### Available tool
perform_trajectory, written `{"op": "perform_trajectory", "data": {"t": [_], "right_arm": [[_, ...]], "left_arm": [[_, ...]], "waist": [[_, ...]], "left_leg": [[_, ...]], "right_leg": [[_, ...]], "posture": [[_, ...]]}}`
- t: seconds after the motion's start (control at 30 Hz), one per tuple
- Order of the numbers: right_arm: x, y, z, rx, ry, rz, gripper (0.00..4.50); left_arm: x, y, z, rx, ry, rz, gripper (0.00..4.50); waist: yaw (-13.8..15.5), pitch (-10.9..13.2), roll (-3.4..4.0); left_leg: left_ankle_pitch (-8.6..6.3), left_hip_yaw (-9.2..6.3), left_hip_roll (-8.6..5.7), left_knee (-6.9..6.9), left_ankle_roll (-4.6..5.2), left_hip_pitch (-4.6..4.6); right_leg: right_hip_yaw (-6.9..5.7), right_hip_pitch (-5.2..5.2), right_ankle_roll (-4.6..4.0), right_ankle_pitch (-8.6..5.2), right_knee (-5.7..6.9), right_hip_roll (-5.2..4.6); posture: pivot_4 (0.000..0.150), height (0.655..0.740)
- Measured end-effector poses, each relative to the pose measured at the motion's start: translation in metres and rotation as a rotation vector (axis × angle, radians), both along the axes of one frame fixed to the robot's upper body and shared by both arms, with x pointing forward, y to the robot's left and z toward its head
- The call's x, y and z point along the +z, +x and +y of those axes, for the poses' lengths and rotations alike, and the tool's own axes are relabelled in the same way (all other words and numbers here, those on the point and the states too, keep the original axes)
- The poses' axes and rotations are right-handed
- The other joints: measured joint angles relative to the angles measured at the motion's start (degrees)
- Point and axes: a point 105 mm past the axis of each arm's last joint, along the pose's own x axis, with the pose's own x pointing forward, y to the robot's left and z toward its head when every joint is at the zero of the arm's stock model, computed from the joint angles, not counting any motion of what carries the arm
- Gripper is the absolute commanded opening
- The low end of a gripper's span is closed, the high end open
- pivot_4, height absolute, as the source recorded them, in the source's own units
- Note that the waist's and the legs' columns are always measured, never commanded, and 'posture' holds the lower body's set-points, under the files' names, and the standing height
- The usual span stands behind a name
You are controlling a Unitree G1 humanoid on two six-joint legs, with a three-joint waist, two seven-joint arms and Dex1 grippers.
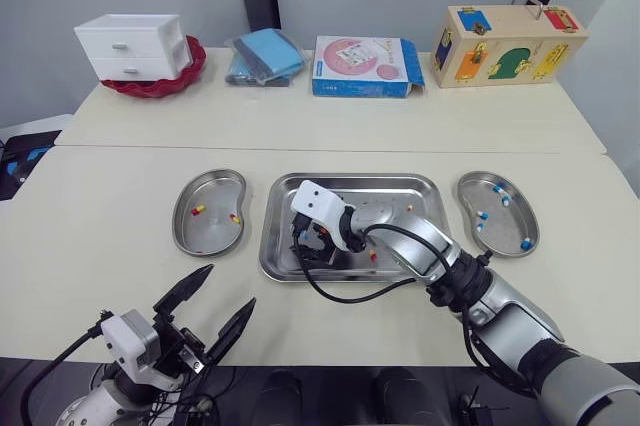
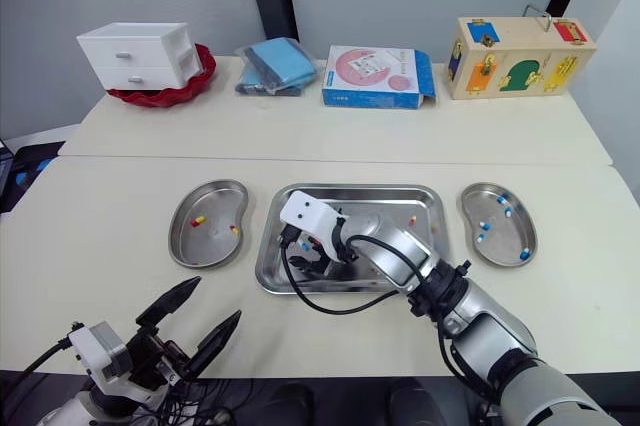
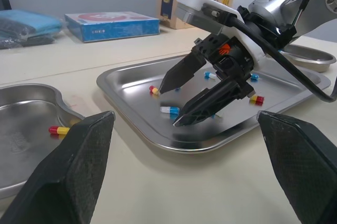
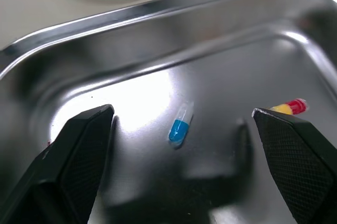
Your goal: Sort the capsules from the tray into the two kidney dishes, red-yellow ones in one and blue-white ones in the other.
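A steel tray lies in the middle of the table with several capsules in it. My right gripper hangs low inside the tray's left half, open, and a blue-white capsule lies on the tray floor between its fingers, untouched. A red-yellow capsule lies just beside one finger. The left kidney dish holds two red-yellow capsules. The right kidney dish holds several blue-white capsules. My left gripper is open and empty near the table's front edge, ahead of the left dish.
Along the back of the table stand a white drawer box on a red dish, a blue cloth pack, a blue carton and a wooden latch box. My right arm's black cable loops over the tray's front rim.
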Motion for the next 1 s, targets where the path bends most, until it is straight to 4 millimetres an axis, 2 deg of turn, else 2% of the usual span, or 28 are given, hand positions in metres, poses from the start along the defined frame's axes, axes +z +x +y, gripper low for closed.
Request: {"op": "perform_trajectory", "data": {"t": [0.1, 0.37, 0.47, 0.7, 0.8, 0.87, 0.93, 1.0], "right_arm": [[-0.003, -0.002, 0.002, 0.009, -0.003, 0.009, 2.77], [-0.003, -0.001, 0.003, 0.008, 0.000, -0.008, 0.60], [-0.003, -0.001, 0.002, 0.007, 0.004, -0.005, 0.01], [-0.003, -0.005, 0.001, 0.019, 0.055, 0.043, 0.01], [0.013, -0.010, -0.006, 0.049, 0.136, 0.051, 0.01], [0.031, -0.013, -0.018, 0.076, 0.207, 0.020, 0.01], [0.049, -0.014, -0.044, 0.077, 0.264, -0.021, 0.01], [0.057, -0.012, -0.069, 0.049, 0.277, -0.044, 0.01]], "left_arm": [[-0.001, 0.000, 0.001, 0.000, 0.003, -0.002, 4.50], [-0.010, -0.003, 0.006, 0.003, 0.008, 0.014, 4.50], [-0.012, -0.003, 0.007, -0.001, 0.011, 0.013, 4.50], [-0.011, -0.005, 0.006, -0.024, 0.028, 0.001, 4.50], [-0.005, -0.005, 0.002, -0.074, 0.045, -0.015, 4.50], [-0.001, -0.007, -0.004, -0.131, 0.066, -0.027, 4.50], [0.002, -0.009, -0.010, -0.190, 0.085, -0.034, 4.50], [0.002, -0.009, -0.014, -0.226, 0.094, -0.036, 4.50]], "waist": [[-0.01, 0.00, 0.00], [-0.04, 0.00, 0.00], [-0.06, 0.00, 0.00], [-0.03, 0.01, 0.01], [0.10, 0.03, 0.02], [0.23, 0.03, 0.02], [0.46, 0.03, 0.02], [0.37, 0.03, 0.02]], "left_leg": [[0.00, 0.01, 0.00, -0.01, 0.00, 0.01], [0.00, 0.01, 0.01, -0.03, 0.00, 0.02], [0.00, 0.01, 0.00, -0.04, 0.00, 0.00], [0.00, 0.01, 0.00, -0.05, 0.00, -0.03], [0.00, 0.00, 0.00, -0.06, 0.00, -0.05], [-0.01, 0.00, 0.00, -0.06, 0.00, -0.06], [-0.01, 0.00, -0.01, -0.09, 0.00, -0.07], [-0.01, 0.02, -0.01, -0.13, 0.01, -0.08]], "right_leg": [[0.01, 0.00, 0.00, 0.00, 0.00, 0.00], [0.01, -0.01, -0.02, -0.01, -0.01, 0.01], [0.01, -0.01, -0.02, -0.02, -0.01, 0.01], [0.01, -0.03, -0.02, -0.02, -0.02, 0.01], [0.00, -0.04, -0.02, -0.02, -0.05, 0.01], [-0.01, 0.00, -0.02, -0.02, -0.13, 0.00], [-0.03, 0.06, -0.01, -0.01, -0.31, -0.02], [-0.01, 0.06, -0.01, -0.01, -0.32, -0.02]], "posture": [[0.150, 0.7400], [0.150, 0.7400], [0.150, 0.7400], [0.150, 0.7400], [0.150, 0.7400], [0.150, 0.7400], [0.150, 0.7400], [0.150, 0.7400]]}}
